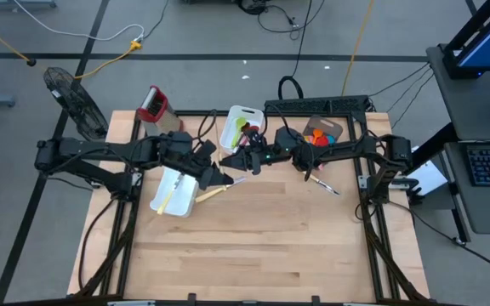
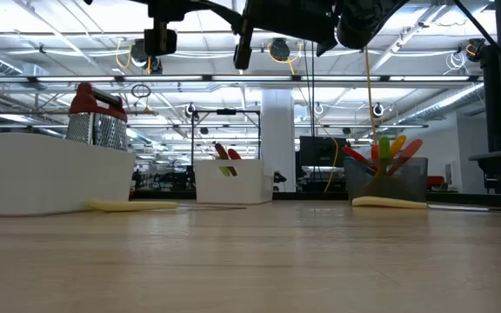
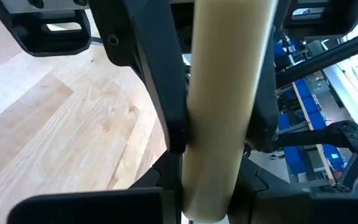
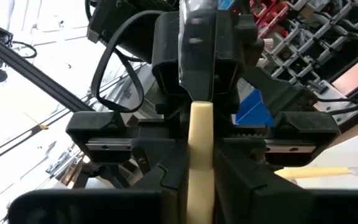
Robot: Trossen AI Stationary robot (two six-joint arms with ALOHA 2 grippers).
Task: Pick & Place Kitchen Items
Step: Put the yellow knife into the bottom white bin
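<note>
My two grippers meet above the middle of the table, tip to tip. My left gripper [image 1: 219, 173] and my right gripper [image 1: 243, 161] are both shut on one cream-handled utensil [image 3: 225, 106], held in the air between them. It also shows in the right wrist view [image 4: 201, 149]. Another cream-handled piece of cutlery [image 1: 211, 194] lies on the table beside a white tray [image 1: 162, 180]. A third [image 1: 323, 182] lies on the table under the right arm. Coloured utensils stand in a dark container [image 1: 321, 132] and in a far white tray [image 1: 243, 123]. My left gripper pinches the cream handle [image 3: 222, 143] between its two fingers [image 3: 169, 106], which lie along it. The handle is clear of the table and runs on toward my right gripper. My right gripper pinches the same cream handle [image 4: 201, 134] between its two fingers [image 4: 163, 180], along its length and from the opposite end. The utensil is lifted clear. Its far part is a shiny blade, in plain view across the front of my left gripper.
A metal box grater with a red top [image 1: 153, 104] stands at the far left corner. The near white tray holds a yellow utensil [image 1: 167, 201]. The near half of the wooden table [image 1: 262, 246] is bare board.
</note>
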